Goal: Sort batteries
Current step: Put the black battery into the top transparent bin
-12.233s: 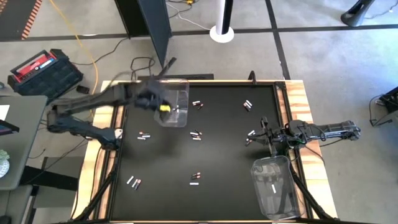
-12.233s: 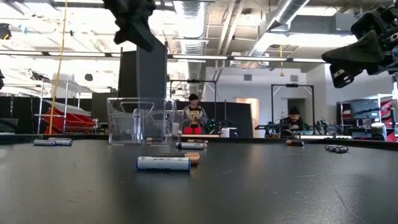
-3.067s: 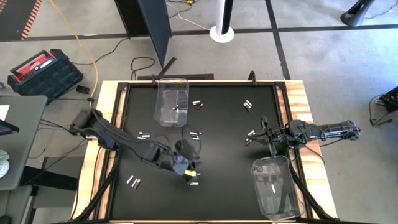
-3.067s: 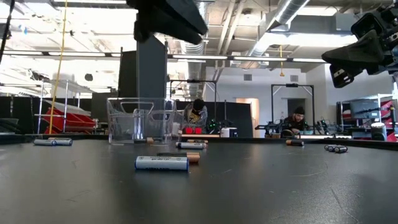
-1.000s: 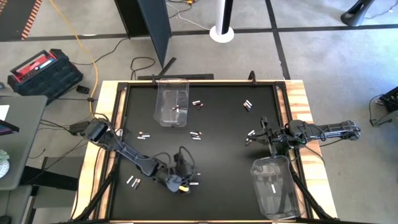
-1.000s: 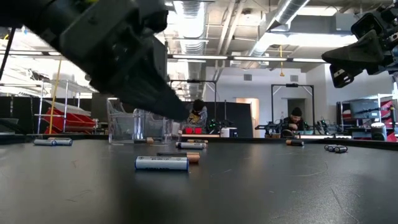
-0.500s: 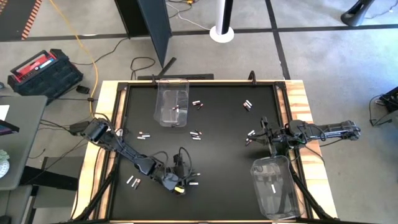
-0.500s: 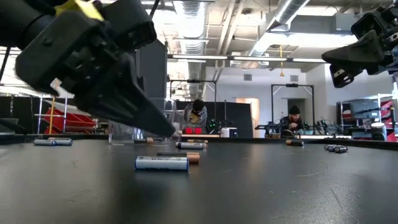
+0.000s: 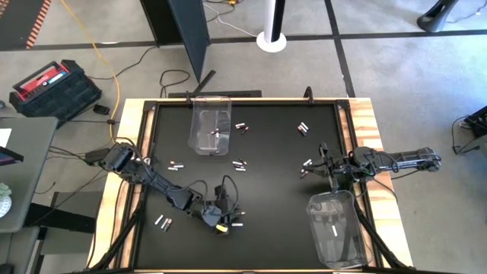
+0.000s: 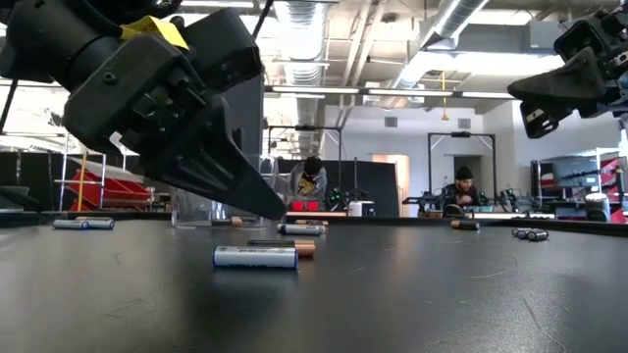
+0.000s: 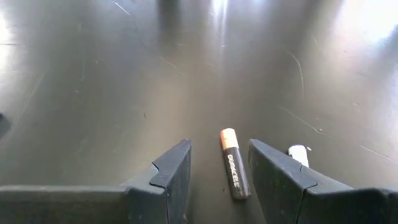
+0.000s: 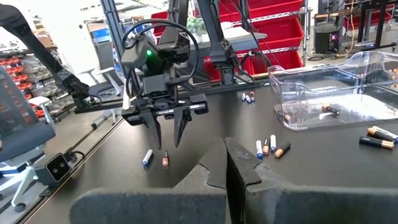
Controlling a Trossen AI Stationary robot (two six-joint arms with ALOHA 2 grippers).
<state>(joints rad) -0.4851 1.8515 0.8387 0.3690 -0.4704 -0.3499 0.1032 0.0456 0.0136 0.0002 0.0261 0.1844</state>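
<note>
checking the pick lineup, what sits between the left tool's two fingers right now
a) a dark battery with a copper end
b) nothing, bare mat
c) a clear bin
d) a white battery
a: in the left wrist view the dark battery with a copper end lies on the mat in the gap of the open left tool, while the white battery lies outside one finger.
</note>
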